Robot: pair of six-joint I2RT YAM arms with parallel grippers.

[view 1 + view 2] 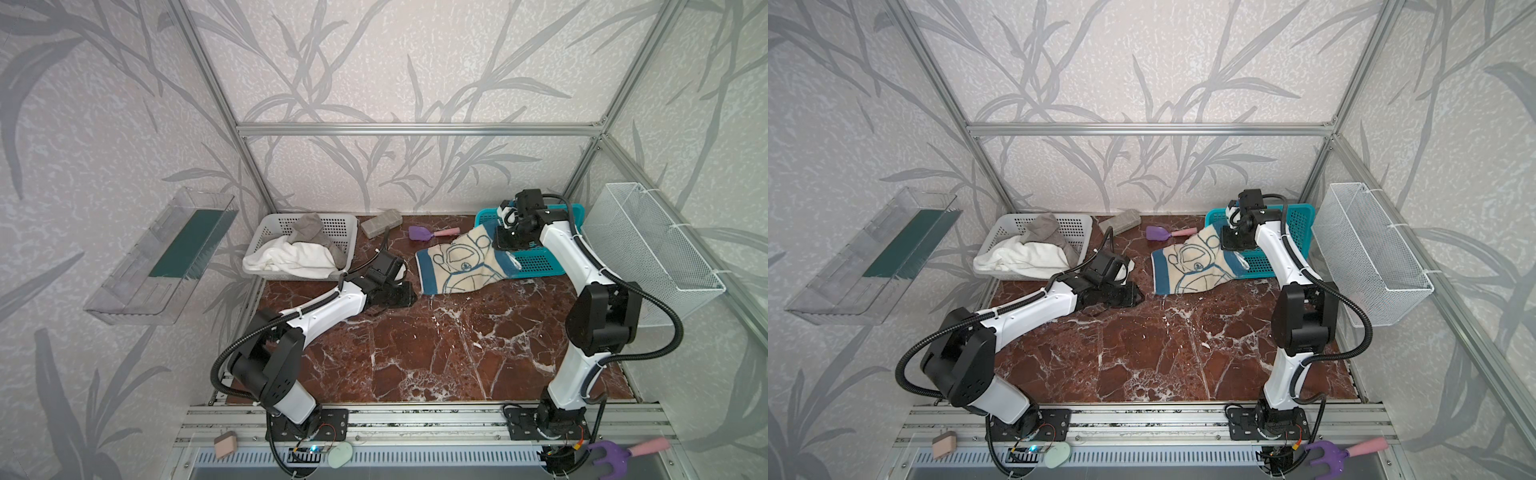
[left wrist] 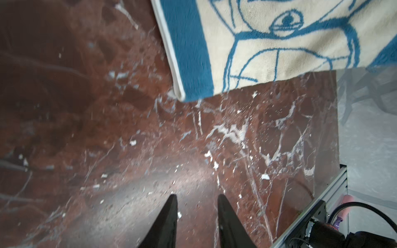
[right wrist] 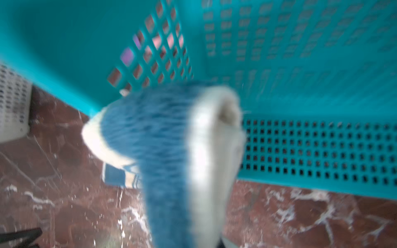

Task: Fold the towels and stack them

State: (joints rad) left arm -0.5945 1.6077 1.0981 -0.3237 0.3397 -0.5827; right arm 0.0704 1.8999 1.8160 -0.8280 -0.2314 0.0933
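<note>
Blue-bordered towel (image 3: 171, 150): corner clamped in right gripper (image 1: 503, 226) by teal basket (image 1: 536, 262), rest lay unfolded on table (image 1: 415, 353). Left gripper (image 2: 197, 206) jaws stood slightly apart, empty. White towel (image 1: 291, 257), grey towel (image 1: 311, 232) lay crumpled in white basket (image 1: 345, 224). Nothing stacked.

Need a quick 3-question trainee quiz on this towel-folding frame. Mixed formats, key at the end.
1. What does the right gripper hold beside the teal perforated plastic basket?
2. True or false: the left gripper is open and empty above the red-brown marble tabletop.
3. The plain white terry towel and plain grey-taupe terry towel lie: A) in the teal basket; B) in the white perforated plastic basket; C) on the tabletop.
Key: 1. The blue-bordered beige terry towel with a cartoon outline. 2. True. 3. B.
</note>
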